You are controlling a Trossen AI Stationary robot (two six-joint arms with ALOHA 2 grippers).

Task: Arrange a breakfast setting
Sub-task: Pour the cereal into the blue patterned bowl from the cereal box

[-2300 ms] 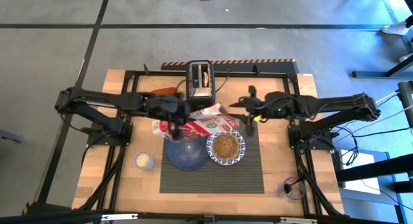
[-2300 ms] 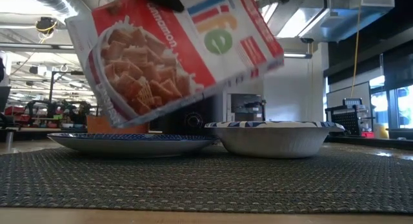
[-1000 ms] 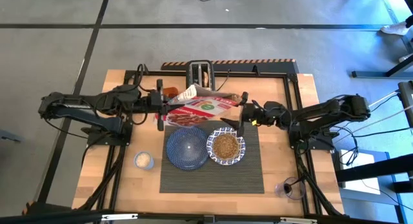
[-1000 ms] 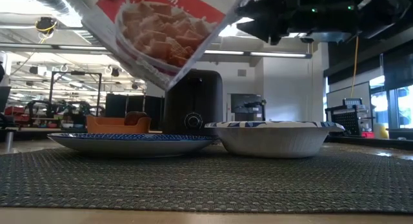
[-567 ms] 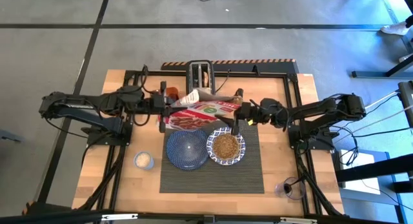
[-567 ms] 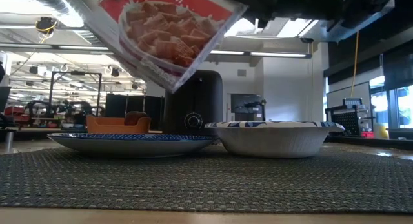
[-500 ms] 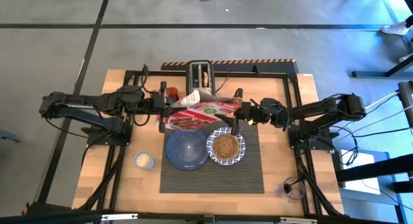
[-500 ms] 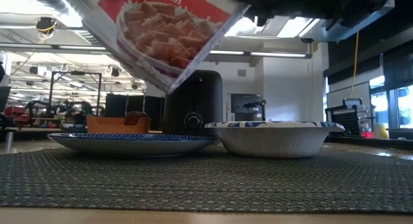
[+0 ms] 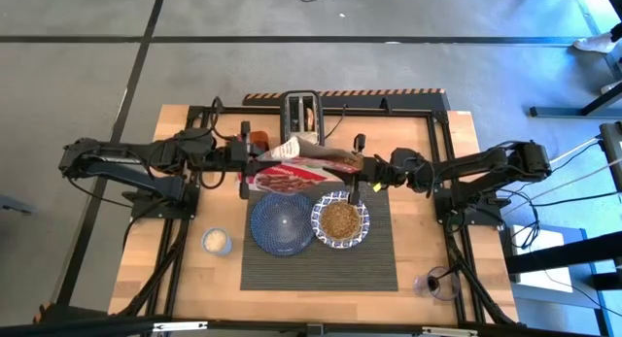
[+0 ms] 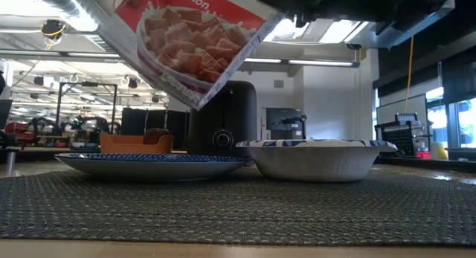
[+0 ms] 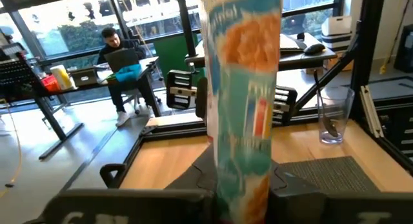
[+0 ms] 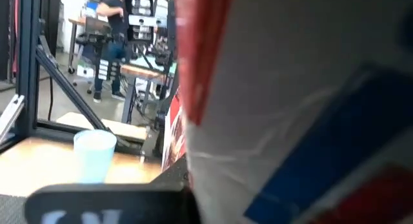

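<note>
A red-and-white cereal box hangs tilted above the table's far middle, between my two arms. My left gripper is shut on its left end, my right gripper on its right end. In the low view the box's lowest corner hangs over the round dark blue plate. The plate and the patterned bowl, filled with brown cereal, rest on the dark ribbed placemat. A black spoon stands in a clear glass at the near right. My left gripper pinches the box's left end between its two fingers. It comes level from the table's left, and the box is lifted clear. My right gripper closes on the box's right end, level from the table's right. The box fills its wrist view and hides the place of contact.
A black toaster stands at the far middle, behind the box. An orange tub sits to its left. A small pale cup stands near left of the placemat. A person sits at a desk beyond the table.
My right gripper has moved toward the table's left onto the box's right end, rolled a little, and shut there. The box stays lifted and tilted over the plate, held by my left gripper throughout.
</note>
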